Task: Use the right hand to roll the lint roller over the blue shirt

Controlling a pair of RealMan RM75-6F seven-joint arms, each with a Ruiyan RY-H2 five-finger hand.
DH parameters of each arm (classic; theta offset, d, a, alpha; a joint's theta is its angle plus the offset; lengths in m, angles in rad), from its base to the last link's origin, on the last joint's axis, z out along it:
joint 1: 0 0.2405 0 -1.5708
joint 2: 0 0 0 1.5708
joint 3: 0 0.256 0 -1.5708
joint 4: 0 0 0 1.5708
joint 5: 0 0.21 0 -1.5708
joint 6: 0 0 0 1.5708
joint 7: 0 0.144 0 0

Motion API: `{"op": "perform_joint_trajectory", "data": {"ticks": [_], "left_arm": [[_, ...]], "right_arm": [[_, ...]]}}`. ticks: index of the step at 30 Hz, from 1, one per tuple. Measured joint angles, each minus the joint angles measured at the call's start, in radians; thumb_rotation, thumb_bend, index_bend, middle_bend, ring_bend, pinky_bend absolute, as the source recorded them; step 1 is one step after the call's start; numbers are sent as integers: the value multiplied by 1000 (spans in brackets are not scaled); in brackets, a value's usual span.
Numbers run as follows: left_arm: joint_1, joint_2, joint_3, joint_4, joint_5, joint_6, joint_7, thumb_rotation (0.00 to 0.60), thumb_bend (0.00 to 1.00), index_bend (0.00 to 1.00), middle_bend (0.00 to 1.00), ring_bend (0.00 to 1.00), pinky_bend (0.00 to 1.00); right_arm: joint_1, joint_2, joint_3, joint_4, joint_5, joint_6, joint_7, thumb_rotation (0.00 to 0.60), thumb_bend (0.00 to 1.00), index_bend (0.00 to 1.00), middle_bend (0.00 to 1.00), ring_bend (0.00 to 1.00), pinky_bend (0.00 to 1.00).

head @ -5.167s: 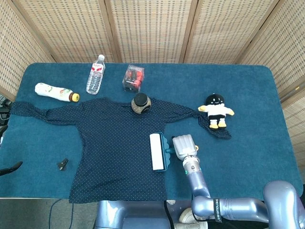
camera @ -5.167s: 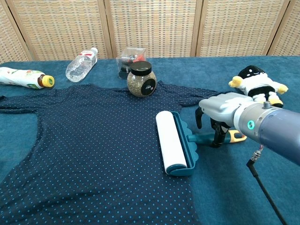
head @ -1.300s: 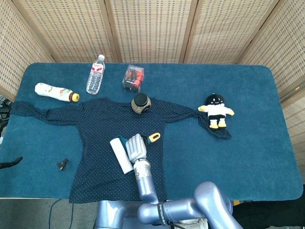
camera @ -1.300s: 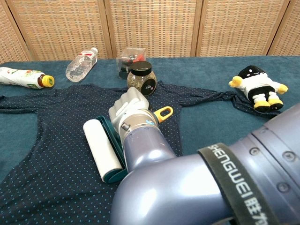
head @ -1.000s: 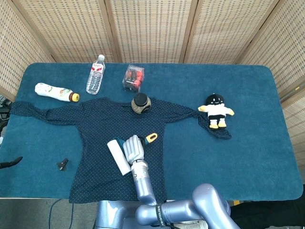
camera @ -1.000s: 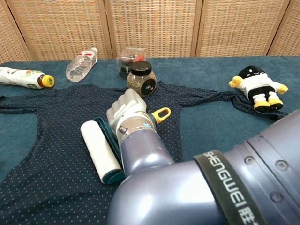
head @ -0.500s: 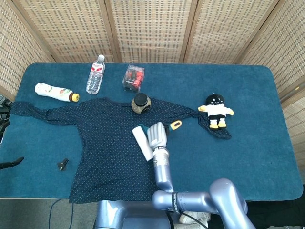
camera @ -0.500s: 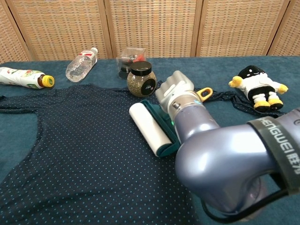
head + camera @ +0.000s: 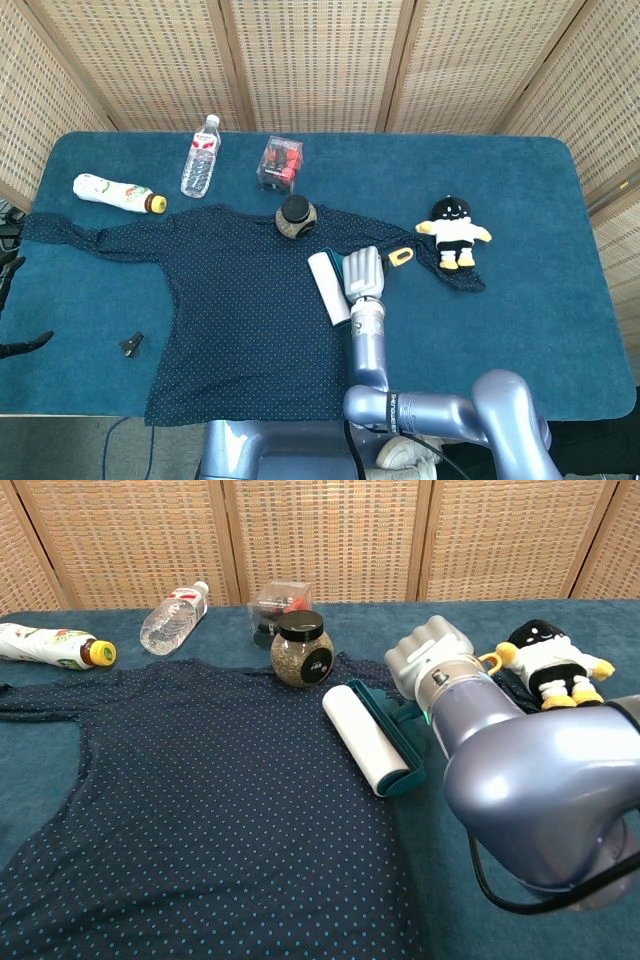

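I am gripping the lint roller in my right hand, my fingers wrapped tight around its handle. The white roll is lying flat on the blue shirt, close to the shirt's right edge, and its teal frame is sitting between the roll and my hand. The handle's yellow loop end is poking out past my knuckles, away from the shirt body. In the chest view my hand is sitting just off the shirt's right edge, with the roller angled across the dotted cloth.

The shirt is lying spread out on the blue table, sleeves stretched to both sides. A jar with a black lid is standing at the shirt's collar. Beyond the collar, a small clear box with red contents is resting on the table. A clear water bottle is lying beyond the shirt's left shoulder, and a white bottle with a yellow cap is lying just past the left sleeve. A black and white plush toy is sitting on the end of the right sleeve. A small dark object is lying off the shirt's left side.

My left hand is barely showing at the frame edge, well left of the shirt, and I cannot tell how its fingers are set.
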Motion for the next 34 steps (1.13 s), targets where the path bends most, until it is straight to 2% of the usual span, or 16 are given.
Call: {"op": "perform_joint_trajectory", "data": {"ticks": [3, 9, 14, 16, 17, 18, 19, 20, 21, 22, 24, 28, 31, 34], "left_arm": [[2, 3, 1, 2, 4, 1, -11, 600, 0, 0, 0, 0, 0], [8, 11, 4, 5, 22, 14, -37, 600, 0, 0, 0, 0, 0], [13, 10, 13, 5, 51, 28, -39, 600, 0, 0, 0, 0, 0], [14, 8, 17, 5, 62, 32, -35, 600, 0, 0, 0, 0, 0], [14, 6, 20, 5, 70, 35, -31, 600, 0, 0, 0, 0, 0], [15, 4, 22, 4, 76, 38, -28, 600, 0, 0, 0, 0, 0], [16, 2, 24, 4, 82, 40, -24, 600, 0, 0, 0, 0, 0], [16, -1, 27, 4, 89, 44, -17, 600, 0, 0, 0, 0, 0], [17, -3, 29, 3, 93, 47, -10, 600, 0, 0, 0, 0, 0], [18, -5, 30, 3, 96, 51, -2, 600, 0, 0, 0, 0, 0], [22, -12, 33, 1, 102, 62, 14, 600, 0, 0, 0, 0, 0], [31, -24, 37, -2, 115, 87, 42, 600, 0, 0, 0, 0, 0], [38, -36, 39, -2, 125, 109, 66, 600, 0, 0, 0, 0, 0], [46, -45, 41, -3, 136, 127, 79, 600, 0, 0, 0, 0, 0]], "right_arm": [[-15, 27, 0, -35, -21, 8, 26, 600, 0, 0, 1000, 1000, 1000], [-85, 150, -13, -197, -88, 49, 123, 600, 0, 0, 1000, 1000, 1000], [-186, 321, -57, -334, -191, 60, 291, 600, 0, 0, 979, 1000, 1000], [-230, 387, -84, -373, -252, 54, 392, 600, 0, 0, 899, 983, 979], [-249, 409, -96, -386, -281, 50, 440, 600, 0, 0, 807, 920, 904], [-268, 430, -109, -397, -311, 45, 491, 600, 0, 0, 671, 788, 763], [-294, 459, -127, -409, -353, 38, 563, 600, 0, 0, 498, 585, 551], [-314, 481, -141, -416, -385, 32, 620, 600, 0, 0, 371, 429, 399], [-335, 504, -156, -423, -415, 26, 680, 600, 0, 0, 197, 217, 197], [-363, 535, -177, -429, -455, 17, 764, 600, 0, 0, 76, 74, 62], [-405, 580, -209, -437, -520, 5, 891, 600, 0, 0, 2, 0, 0], [-516, 669, -287, -435, -694, -4, 1152, 600, 0, 0, 0, 0, 0], [-600, 706, -342, -426, -807, 17, 1249, 600, 0, 0, 0, 0, 0], [-677, 731, -388, -417, -890, 62, 1281, 600, 0, 0, 0, 0, 0]]}}
